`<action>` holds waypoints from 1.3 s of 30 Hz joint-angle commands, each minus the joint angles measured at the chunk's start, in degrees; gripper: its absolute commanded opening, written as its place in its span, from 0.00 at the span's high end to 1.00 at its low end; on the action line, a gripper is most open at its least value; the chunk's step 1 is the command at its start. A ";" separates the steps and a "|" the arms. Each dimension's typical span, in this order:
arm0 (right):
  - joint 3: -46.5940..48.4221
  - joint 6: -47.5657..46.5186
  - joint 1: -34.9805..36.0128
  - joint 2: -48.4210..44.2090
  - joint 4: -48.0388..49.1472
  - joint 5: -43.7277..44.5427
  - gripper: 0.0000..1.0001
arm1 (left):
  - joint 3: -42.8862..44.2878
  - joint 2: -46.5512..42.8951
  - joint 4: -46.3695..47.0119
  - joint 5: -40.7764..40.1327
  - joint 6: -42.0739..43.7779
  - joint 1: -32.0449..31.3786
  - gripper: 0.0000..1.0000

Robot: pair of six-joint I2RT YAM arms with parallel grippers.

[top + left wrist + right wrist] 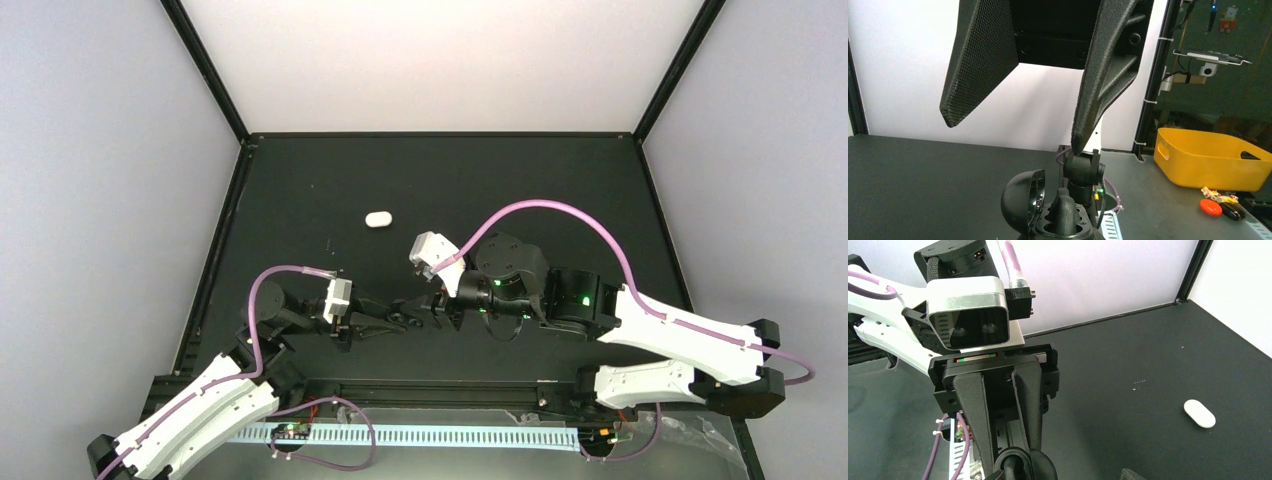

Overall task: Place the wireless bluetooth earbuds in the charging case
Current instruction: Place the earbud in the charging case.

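Presently: black charging case [1024,199], lid open, is clenched in left tool [400,322], closely faced by released, empty right tool [446,308]; earbuds cannot be located.

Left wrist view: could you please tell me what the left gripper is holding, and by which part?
The left gripper is shut on the open black charging case, gripping its base; the hinged lid stands free.

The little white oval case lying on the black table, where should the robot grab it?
Best from straight above, the tool pinching the white oval case across its narrow middle. It lies flat and alone on the black table, its long sides free, its rounded ends likely slippery.
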 commanded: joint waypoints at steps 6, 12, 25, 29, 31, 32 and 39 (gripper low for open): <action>-0.20 0.21 -0.25 1.52 -1.63 1.18 0.40 | 1.64 -0.71 1.84 -0.24 0.28 -0.20 0.98; -0.86 0.46 -0.30 1.82 -1.73 2.04 0.40 | 1.59 -0.99 1.78 -0.28 0.28 -0.19 0.98; -1.35 0.73 -0.25 2.15 -1.89 1.99 0.40 | 1.56 -1.25 1.58 -0.32 0.20 -0.16 0.98; -1.27 0.73 -0.25 2.47 -2.16 1.31 0.40 | 1.56 -1.27 1.54 -0.32 0.20 -0.15 0.98; -1.12 0.73 -0.24 2.61 -2.42 0.83 0.40 | 1.56 -1.28 1.57 -0.32 0.19 -0.15 0.99; -1.03 0.73 -0.26 2.65 -2.51 0.70 0.40 | 1.56 -1.28 1.58 -0.36 0.20 -0.14 0.99; -0.65 2.05 -0.30 0.31 -0.84 0.92 0.39 | 1.61 -1.27 1.31 -0.45 0.42 -0.15 0.99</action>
